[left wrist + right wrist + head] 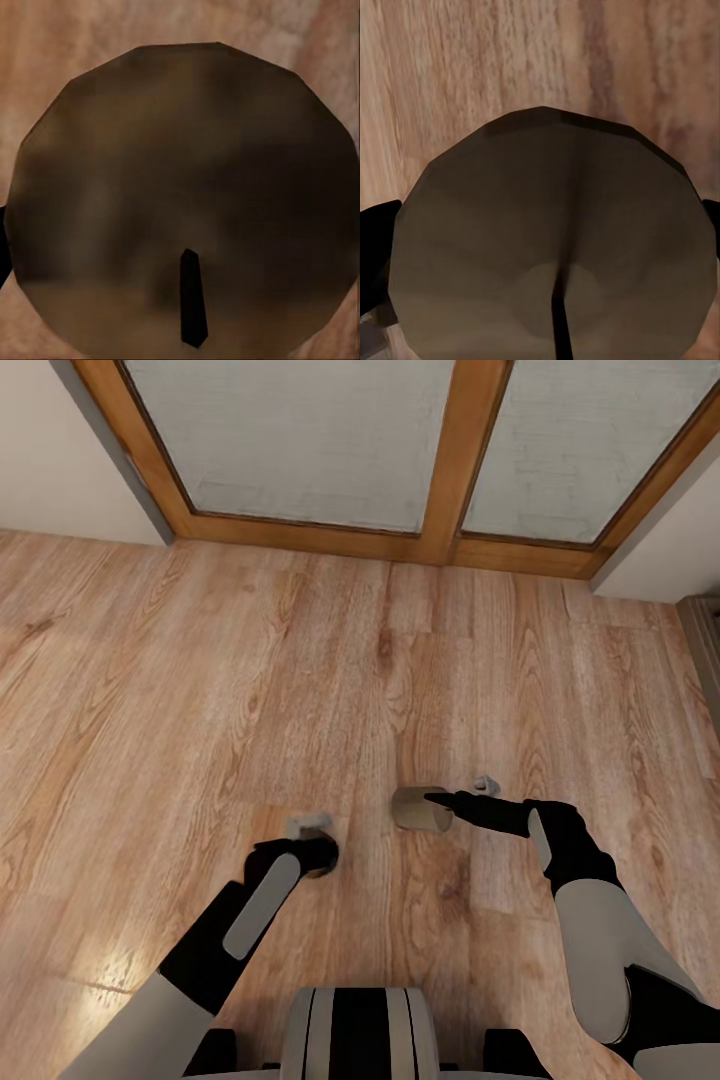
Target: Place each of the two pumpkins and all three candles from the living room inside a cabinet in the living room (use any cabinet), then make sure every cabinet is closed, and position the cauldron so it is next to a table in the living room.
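Right gripper (447, 807) is clamped on a candle (420, 808); left gripper (318, 852) carries another candle (187, 195), jaw state cannot be told. Both hang over bare wood floor (200, 660) near a glazed door (300, 440), so I judge the stowing, cabinet closing and cauldron placement all remain.

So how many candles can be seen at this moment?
2. One candle is held in the right gripper, lying sideways above the floor. The other is in the left gripper, mostly hidden in the head view.
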Tool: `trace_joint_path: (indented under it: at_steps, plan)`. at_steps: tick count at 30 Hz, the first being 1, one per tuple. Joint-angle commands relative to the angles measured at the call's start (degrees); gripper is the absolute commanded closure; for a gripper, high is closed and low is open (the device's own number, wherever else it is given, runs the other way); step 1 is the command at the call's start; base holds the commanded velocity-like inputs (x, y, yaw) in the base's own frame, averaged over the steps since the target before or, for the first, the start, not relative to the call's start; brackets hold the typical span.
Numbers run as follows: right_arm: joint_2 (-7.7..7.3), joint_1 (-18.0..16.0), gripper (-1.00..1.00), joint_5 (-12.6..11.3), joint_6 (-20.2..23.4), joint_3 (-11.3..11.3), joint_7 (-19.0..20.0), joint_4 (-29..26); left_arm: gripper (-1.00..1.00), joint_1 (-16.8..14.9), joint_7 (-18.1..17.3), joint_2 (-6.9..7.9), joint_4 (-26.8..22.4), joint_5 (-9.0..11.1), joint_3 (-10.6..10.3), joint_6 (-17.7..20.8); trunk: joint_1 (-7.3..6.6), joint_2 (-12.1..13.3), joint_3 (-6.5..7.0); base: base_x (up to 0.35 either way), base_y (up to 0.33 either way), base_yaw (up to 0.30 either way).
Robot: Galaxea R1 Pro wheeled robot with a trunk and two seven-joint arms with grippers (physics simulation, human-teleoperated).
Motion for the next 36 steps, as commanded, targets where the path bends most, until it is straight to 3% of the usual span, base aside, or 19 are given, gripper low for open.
trace_joint_path:
  at_steps: [1,4,11,16,20,21,24,27,36]
  plan:
    - [0.01,0.0,1.00,0.0,0.0,0.0,0.0,0.0,1.00,0.1,0.5,0.02,-0.5,0.0,0.0,0.2,0.00,0.0,0.00,0.000,0.000,0.000]
    - [0.02,0.0,1.00,0.2,0.0,0.0,-0.1,-0.2,1.00,0.3,2.4,0.04,-1.7,0.0,0.0,0.4,0.00,0.0,0.00,0.000,0.000,0.000]
    - [-0.13,0.0,1.00,0.7,0.1,0.1,-0.3,-0.5,1.00,0.3,2.7,-0.02,-3.2,0.0,0.0,0.6,0.00,0.0,0.00,0.000,0.000,0.000]
    - [-1.06,0.4,1.00,1.8,-0.1,0.2,-0.4,-0.7,1.00,0.3,2.6,-0.67,-4.8,0.1,0.0,0.7,0.00,0.0,0.00,0.000,0.000,0.000]
    - [-1.34,0.6,1.00,6.4,-0.4,0.2,-0.9,-1.9,1.00,0.3,2.4,-0.93,-5.0,0.1,0.0,0.4,0.00,0.0,0.00,0.000,0.000,0.000]
    - [-1.30,0.7,1.00,8.8,-0.5,0.2,-1.3,-2.8,1.00,0.3,2.3,-0.93,-5.0,0.1,-0.1,0.4,0.00,0.0,0.00,0.000,0.000,0.000]
    - [-1.12,0.7,1.00,12.9,-1.1,0.2,-1.7,-4.7,1.00,0.3,2.4,-0.91,-5.1,0.1,0.0,0.3,0.00,0.0,0.00,0.000,0.000,0.000]
    - [-0.92,1.0,1.00,13.2,-2.2,0.2,-1.7,-4.9,1.00,0.3,2.5,-0.84,-5.1,0.0,0.0,0.1,0.00,0.0,0.00,0.000,0.000,0.000]
    - [-0.94,2.4,1.00,13.2,-3.1,0.2,-1.7,-4.8,1.00,0.3,2.7,-0.55,-5.1,0.0,0.2,0.3,-0.23,0.1,1.99,0.000,0.000,0.000]
